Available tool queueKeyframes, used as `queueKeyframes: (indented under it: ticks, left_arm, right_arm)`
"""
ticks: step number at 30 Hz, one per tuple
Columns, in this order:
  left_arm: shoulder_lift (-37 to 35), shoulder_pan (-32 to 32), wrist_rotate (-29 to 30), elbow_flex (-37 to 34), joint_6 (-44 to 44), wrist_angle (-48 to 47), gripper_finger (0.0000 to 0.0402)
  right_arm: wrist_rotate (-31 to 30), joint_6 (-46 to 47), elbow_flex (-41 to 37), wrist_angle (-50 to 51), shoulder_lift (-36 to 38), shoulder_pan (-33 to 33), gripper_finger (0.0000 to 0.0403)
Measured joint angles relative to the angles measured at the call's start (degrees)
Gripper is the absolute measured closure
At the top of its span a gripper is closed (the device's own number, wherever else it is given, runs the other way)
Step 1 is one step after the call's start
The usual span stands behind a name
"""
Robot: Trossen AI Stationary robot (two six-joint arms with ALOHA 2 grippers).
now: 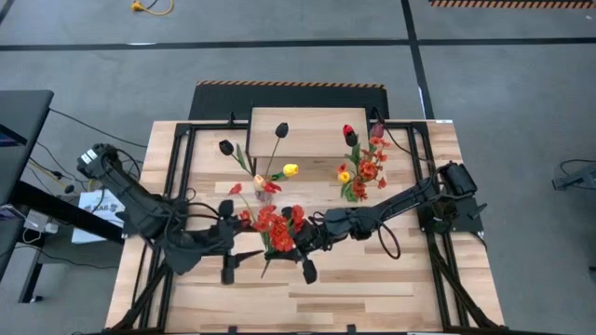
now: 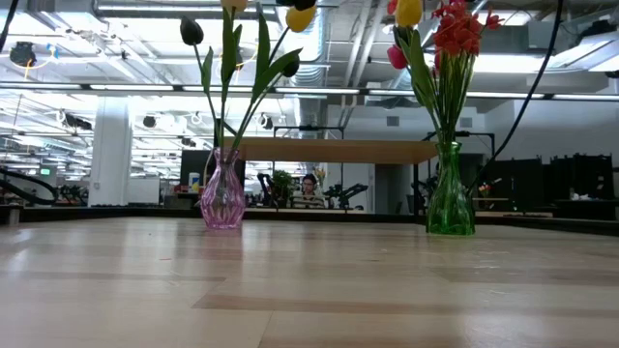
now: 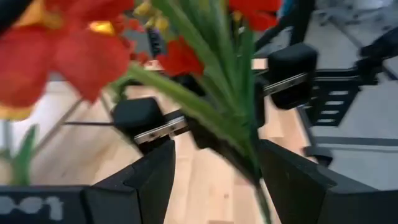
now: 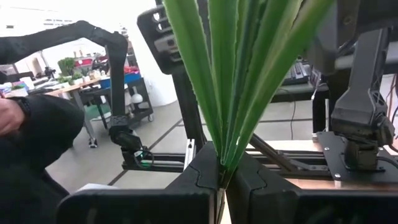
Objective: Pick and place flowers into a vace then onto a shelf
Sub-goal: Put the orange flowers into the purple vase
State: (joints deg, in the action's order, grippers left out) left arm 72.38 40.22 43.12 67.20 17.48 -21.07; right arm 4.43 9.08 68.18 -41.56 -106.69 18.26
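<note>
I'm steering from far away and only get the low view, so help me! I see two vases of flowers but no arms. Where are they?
Observer: Both arms meet over the middle of the table, on the side away from the shelf, at a bunch of red flowers.
Operator: Who's holding it?
Observer: The right gripper is shut on the bunch's green stems.
Operator: And the left one?
Observer: The left gripper is open, with the stems passing between its fingers.
</note>
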Motion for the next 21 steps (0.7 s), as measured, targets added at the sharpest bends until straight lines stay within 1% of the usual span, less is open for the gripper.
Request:
queueKeyframes:
  ticks: [2, 5, 9, 15, 18, 21]
  left_arm:
    - [0.0, -0.8, -2.0, 0.0, -1.2, 1.8, 0.0182]
    - [0.0, -1.9, -3.2, 0.0, -2.6, 3.5, 0.0182]
    - [0.0, -3.7, -6.4, 0.0, -2.9, 5.4, 0.0182]
    - [3.0, -7.0, -11.5, 0.0, -3.0, 8.9, 0.0182]
    - [4.5, -7.9, -14.2, 0.0, -3.9, 9.3, 0.0182]
    - [4.7, -8.5, -14.9, 0.0, -6.0, 9.9, 0.0182]
  right_arm:
    - [0.0, -0.1, 0.0, 0.2, 0.0, 0.0, 0.0401]
    - [0.0, -0.1, 0.0, 0.6, 0.0, -0.1, 0.0401]
    - [0.0, -0.1, 0.0, 0.5, 0.0, -0.4, 0.0401]
    - [-0.9, -0.1, 0.0, 0.8, 0.0, -0.8, 0.0401]
    - [-1.5, -0.1, 0.0, 1.0, 0.0, -0.8, 0.0401]
    - [-1.5, -0.1, 0.0, 1.3, 0.0, -0.8, 0.0401]
